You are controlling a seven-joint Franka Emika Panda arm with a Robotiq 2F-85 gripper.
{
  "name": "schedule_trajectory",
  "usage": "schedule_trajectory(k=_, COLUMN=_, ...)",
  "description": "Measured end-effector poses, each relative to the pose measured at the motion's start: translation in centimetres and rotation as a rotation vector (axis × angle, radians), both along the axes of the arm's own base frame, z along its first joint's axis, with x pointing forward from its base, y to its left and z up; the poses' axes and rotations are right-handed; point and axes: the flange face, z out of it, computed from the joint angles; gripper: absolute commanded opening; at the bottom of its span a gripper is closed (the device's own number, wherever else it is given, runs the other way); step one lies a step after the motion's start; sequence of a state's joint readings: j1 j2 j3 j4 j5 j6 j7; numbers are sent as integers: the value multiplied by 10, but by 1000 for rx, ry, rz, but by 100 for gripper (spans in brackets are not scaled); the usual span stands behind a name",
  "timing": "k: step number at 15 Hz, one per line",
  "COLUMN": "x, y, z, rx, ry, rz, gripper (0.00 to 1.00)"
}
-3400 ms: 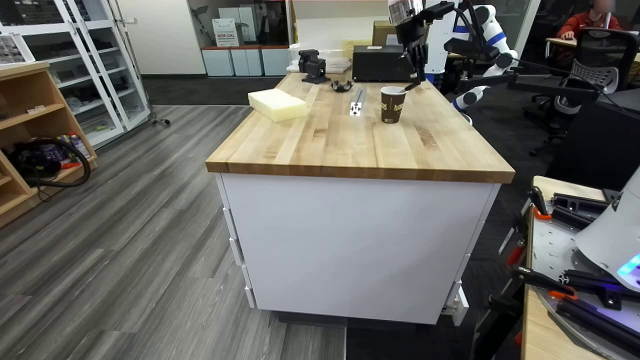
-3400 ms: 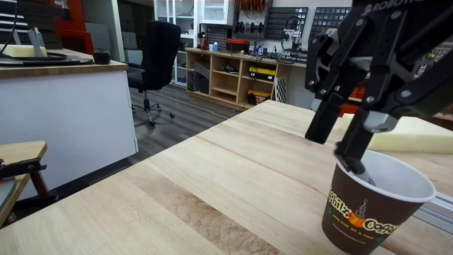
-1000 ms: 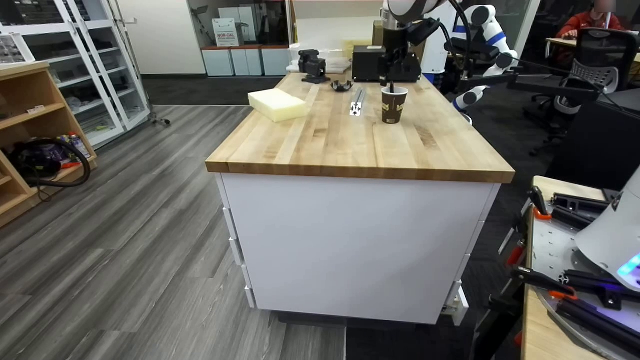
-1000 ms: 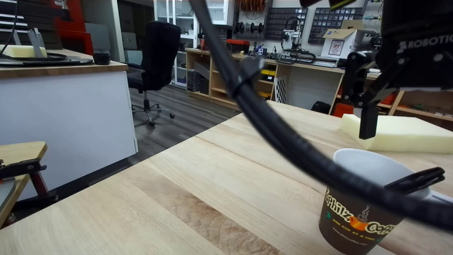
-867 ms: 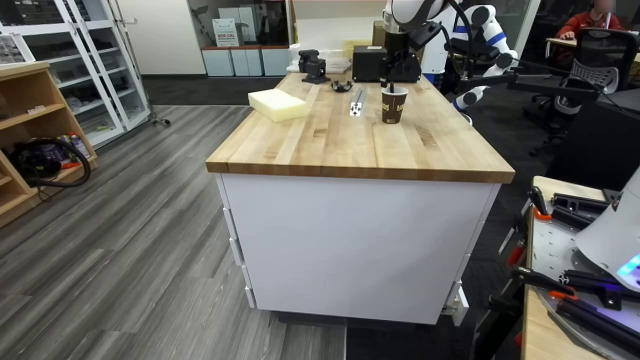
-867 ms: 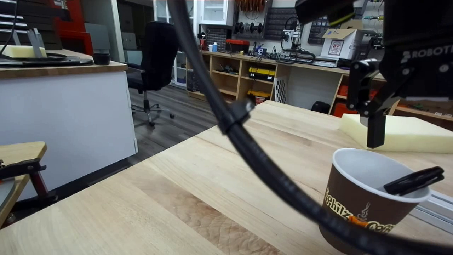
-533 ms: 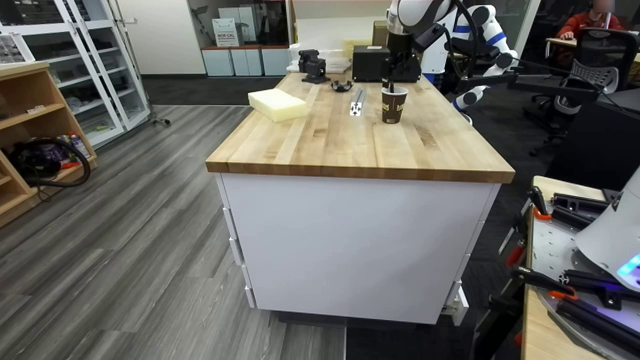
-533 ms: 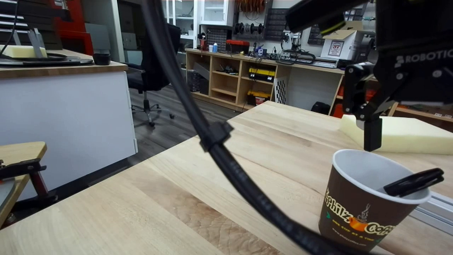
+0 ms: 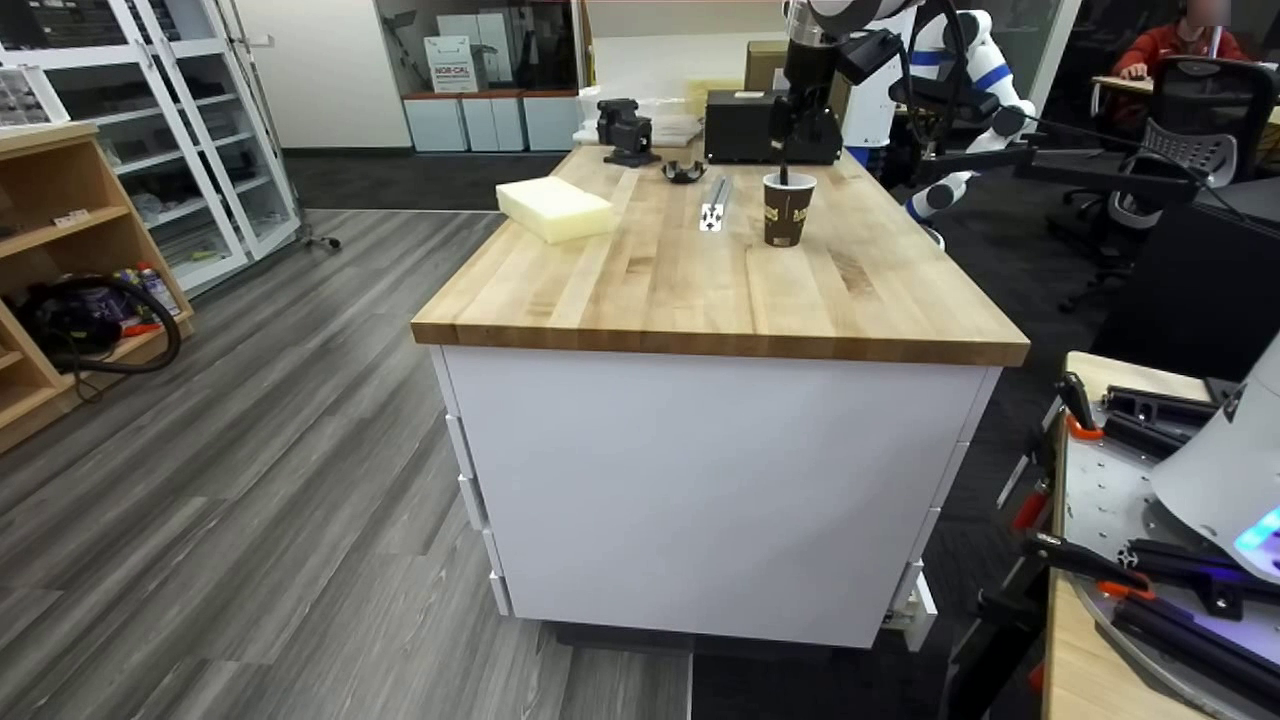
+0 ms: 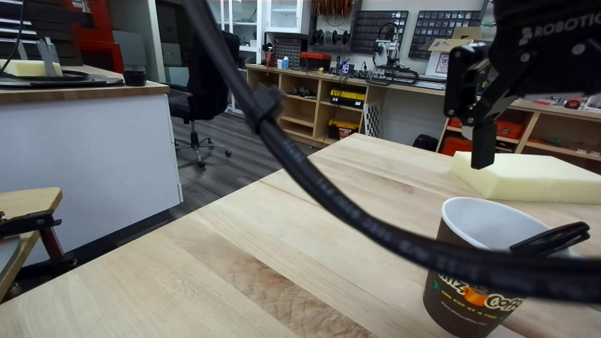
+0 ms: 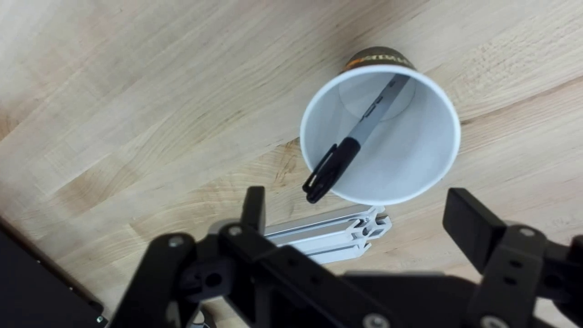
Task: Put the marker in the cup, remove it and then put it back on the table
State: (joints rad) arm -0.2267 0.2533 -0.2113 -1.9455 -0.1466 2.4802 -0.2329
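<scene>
The brown paper cup (image 11: pixel 410 150) stands upright on the wooden table (image 11: pixel 150 114). Inside it leans the marker (image 11: pixel 348 148), grey barrel down at the bottom, black cap resting across the rim and poking out. In an exterior view the marker's cap (image 10: pixel 558 239) shows over the cup's rim, while a black cable crosses in front of the cup (image 10: pixel 460 310). My gripper (image 11: pixel 358 207) is open above the cup, its fingers wide apart with nothing gripped. Seen from the wrist, the marker's cap lies between the two fingers but below them, touching neither.
A silver aluminium profile (image 11: pixel 319 237) lies on the table close beside the cup. A yellow foam block (image 9: pixel 555 210) sits farther off. Toward the table's far end are a black box (image 9: pixel 770 128), a small vise (image 9: pixel 627 130) and a black curved piece (image 9: pixel 684 173).
Earlier the fingers were down at the cup's rim by the marker; now they are apart above it. The marker leans to another side of the rim. Over the last half second the gripper has risen slightly.
</scene>
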Motion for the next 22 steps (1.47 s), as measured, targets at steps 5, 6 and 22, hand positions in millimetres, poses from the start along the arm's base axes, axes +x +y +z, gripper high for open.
schedule_trajectory(k=5, x=-9, y=-6, z=1, rx=83, ry=34, rz=33, gripper=100)
schedule_trajectory(k=6, x=-10, y=-7, z=1, rx=97, ry=42, rz=39, gripper=100)
schedule_trajectory(k=22, x=-13, y=-18, z=1, rx=159, ry=57, rz=107, gripper=100)
